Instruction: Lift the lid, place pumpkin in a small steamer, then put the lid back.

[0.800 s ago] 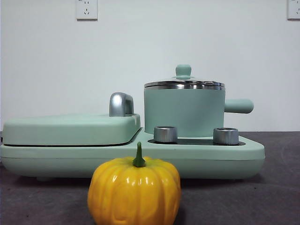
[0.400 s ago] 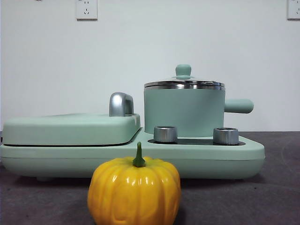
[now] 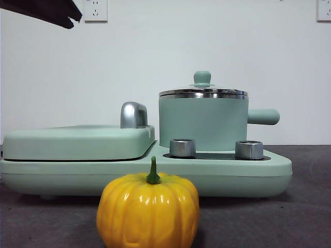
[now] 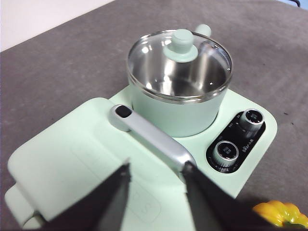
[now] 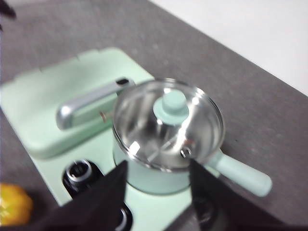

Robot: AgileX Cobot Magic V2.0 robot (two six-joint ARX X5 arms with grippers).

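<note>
The lid (image 3: 202, 93), glass with a steel rim and a mint knob, sits shut on the small steamer (image 3: 202, 124), which stands on the right half of the cooker. The pumpkin (image 3: 148, 212) rests on the table in front of the cooker, near the camera. My left gripper (image 4: 156, 192) hovers open above the grill cover, with the lid (image 4: 180, 62) and steamer (image 4: 173, 113) beyond it and the pumpkin (image 4: 281, 214) off to one side. My right gripper (image 5: 156, 187) hangs open above the steamer (image 5: 149, 178) and lid (image 5: 169, 120); the pumpkin (image 5: 13, 204) shows at the edge. Neither gripper holds anything.
A flat mint grill cover (image 3: 77, 142) with a chrome handle (image 3: 133, 114) fills the cooker's left half. Two steel dials (image 3: 182, 148) (image 3: 249, 150) sit in front of the steamer, whose side handle (image 3: 264, 117) points right. A black arm tip (image 3: 51, 11) shows at the top left.
A black arm tip has come into the front view at the top left corner. Lid, steamer and pumpkin have not moved.
</note>
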